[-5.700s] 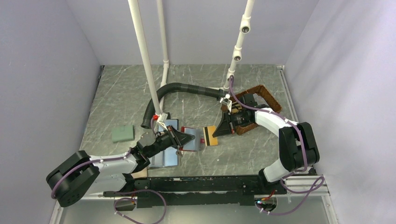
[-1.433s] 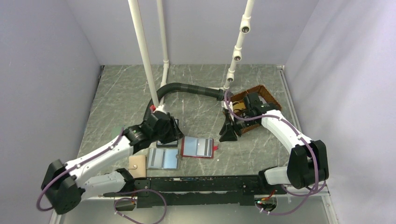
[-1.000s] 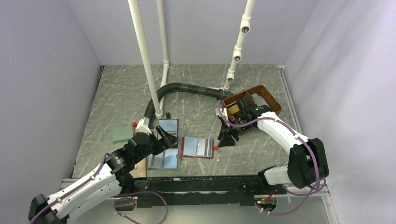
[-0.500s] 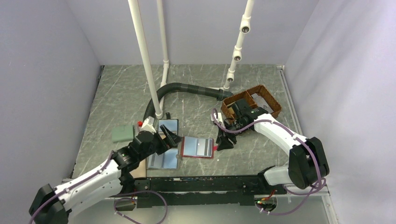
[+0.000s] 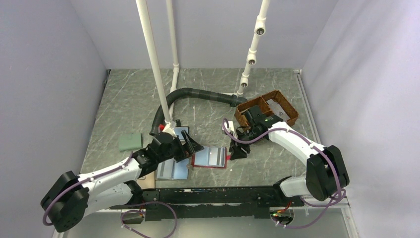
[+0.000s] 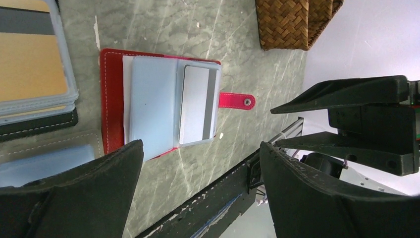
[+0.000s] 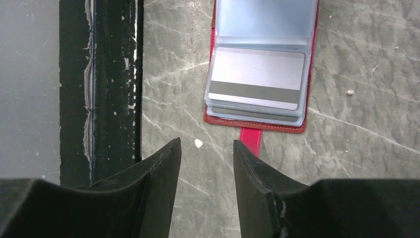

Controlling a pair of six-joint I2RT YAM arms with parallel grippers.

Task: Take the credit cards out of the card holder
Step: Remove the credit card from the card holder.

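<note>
Tabletop (image 5: 129, 99) bears card holder (image 6: 110, 99) sleeving grey card (image 7: 255, 82); left end effector (image 5: 194, 147) and right end effector (image 7: 206, 145) gape.

A grey-green, marble-veined worktop (image 5: 129, 94) forms the floor of a small booth. Plain pale lavender walls (image 5: 44, 74) close it in on the left, back and right. Two white pipes (image 5: 151, 54) rise from the middle of the worktop and run out of the top of the view. A third, jointed white pole (image 5: 253, 47) stands further right. A black rail (image 5: 218, 196) runs along the near edge. The light is soft and even, with only faint shadows.
</note>
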